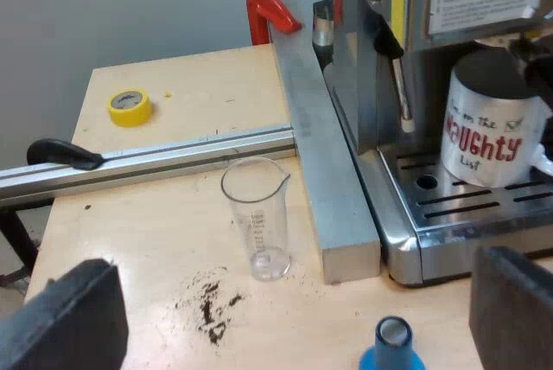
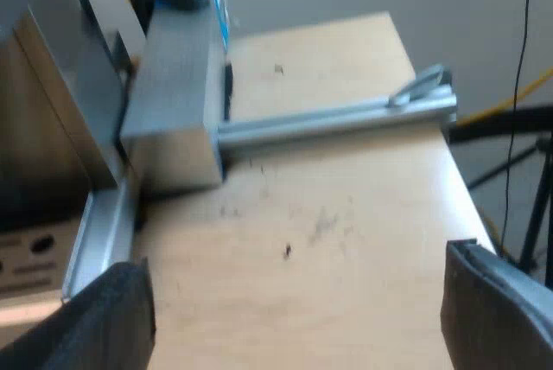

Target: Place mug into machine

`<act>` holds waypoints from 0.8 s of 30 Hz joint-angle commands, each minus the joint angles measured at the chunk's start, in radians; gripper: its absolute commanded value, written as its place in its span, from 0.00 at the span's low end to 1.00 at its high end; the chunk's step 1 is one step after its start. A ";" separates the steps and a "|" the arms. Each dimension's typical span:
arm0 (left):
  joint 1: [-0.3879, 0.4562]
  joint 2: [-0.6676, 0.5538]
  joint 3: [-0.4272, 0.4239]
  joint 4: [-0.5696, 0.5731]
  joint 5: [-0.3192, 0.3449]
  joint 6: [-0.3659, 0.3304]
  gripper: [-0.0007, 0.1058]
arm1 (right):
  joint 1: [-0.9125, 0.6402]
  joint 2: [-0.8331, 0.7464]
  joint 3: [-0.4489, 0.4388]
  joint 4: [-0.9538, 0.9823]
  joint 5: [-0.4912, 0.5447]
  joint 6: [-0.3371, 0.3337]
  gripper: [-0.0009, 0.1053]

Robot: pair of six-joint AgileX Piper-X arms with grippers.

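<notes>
Your left hand (image 1: 294, 301) is hovering over the bench (image 1: 173, 240), fingers spread; the mug (image 1: 488, 132) is sitting ahead of it on the machine's drip tray (image 1: 467, 206). Your right hand (image 2: 298, 301) is hanging spread too.

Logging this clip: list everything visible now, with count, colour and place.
table: one, light wood, underneath
metal bar: one, grey, lying on the table
espresso machine: one, silver, alongside the metal bar
mug: one, white with red lettering, on the machine's drip tray
measuring glass: one, clear, upright beside the metal bar
tamper: one, blue, on the table
rail: one, silver, across the table
tape roll: one, yellow, beyond the rail
coffee grounds: scattered, dark, by the measuring glass
clamp: one, red, at the metal bar's far end
left tool: one, black, open, near the tamper
right tool: one, black, open, above the table
</notes>
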 commanded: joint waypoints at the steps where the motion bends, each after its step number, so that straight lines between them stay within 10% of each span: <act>1: 0.002 -0.136 0.050 -0.072 -0.014 0.000 0.77 | 0.000 -0.047 0.017 0.023 -0.024 -0.003 0.67; 12: 0.002 -0.136 0.268 -0.182 0.045 -0.019 0.77 | 0.000 -0.047 0.109 0.126 -0.038 -0.009 0.67; 24: 0.002 -0.134 0.302 -0.221 0.047 -0.019 0.77 | 0.000 -0.047 0.109 0.124 -0.038 -0.009 0.67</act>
